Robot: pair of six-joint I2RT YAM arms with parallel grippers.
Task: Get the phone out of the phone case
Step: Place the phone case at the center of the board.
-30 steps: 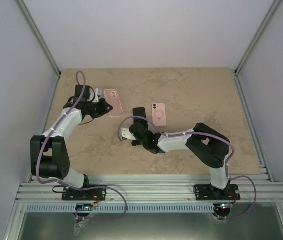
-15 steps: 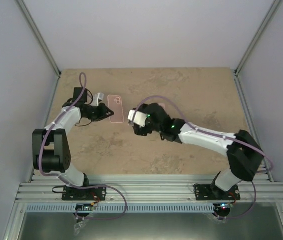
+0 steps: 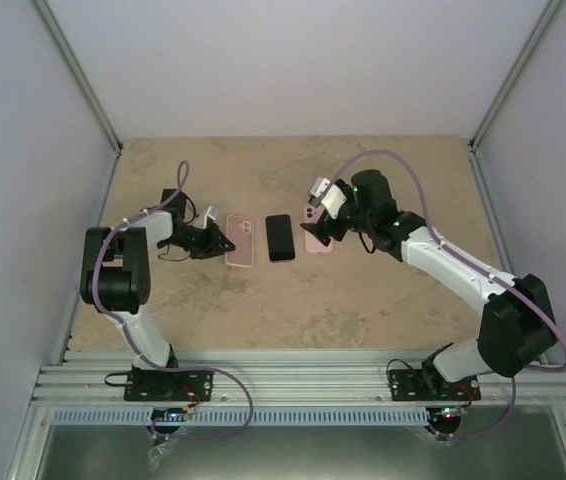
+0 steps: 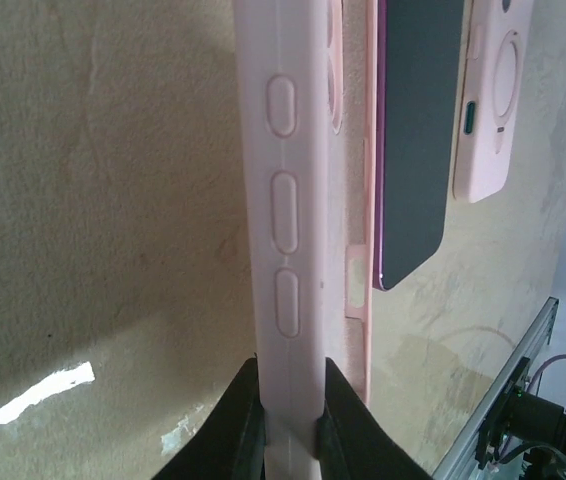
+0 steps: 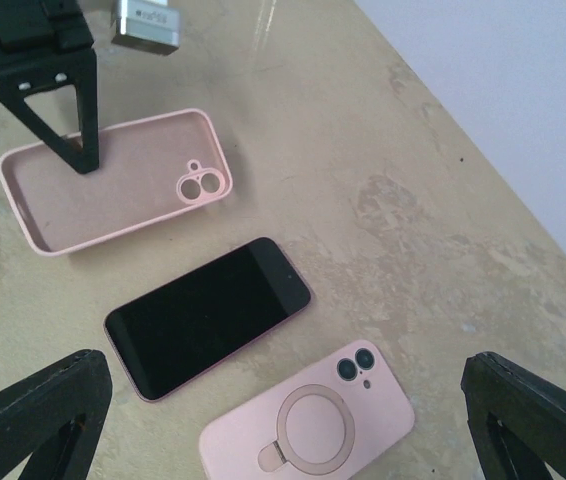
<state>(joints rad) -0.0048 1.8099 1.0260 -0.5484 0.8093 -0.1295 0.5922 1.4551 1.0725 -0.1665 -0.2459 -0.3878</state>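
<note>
- since the slim dark-screened phone with a pink edge (image 5: 208, 315) lies flat and screen-up on the beige stone-patterned tabletop (image 3: 393, 300), outside any shell, the removal itself looks done to me.
- the empty soft pink silicone phone case (image 5: 113, 180) sits just beside the phone on its left, open side up. its bare inside and camera cut-out show, and nothing is in it.
- the left hand (image 4: 288, 400) is clenched on that case, pinching the long side wall with the moulded buttons between its two fingers. a grip on the thin wall suits pinning the shell down or dragging it clear of the phone.
- the right hand (image 5: 281, 395) is released, fingers spread wide and grasping nothing. it hovers above the phone and a second pink case with a round ring mount on its back (image 5: 308, 435), which lies back-up on the phone's other side.
- in my judgement, what is left is letting go of the case and backing both arms away. the soft wall may cling to the fingers and nudge the case against the phone as they part.
</note>
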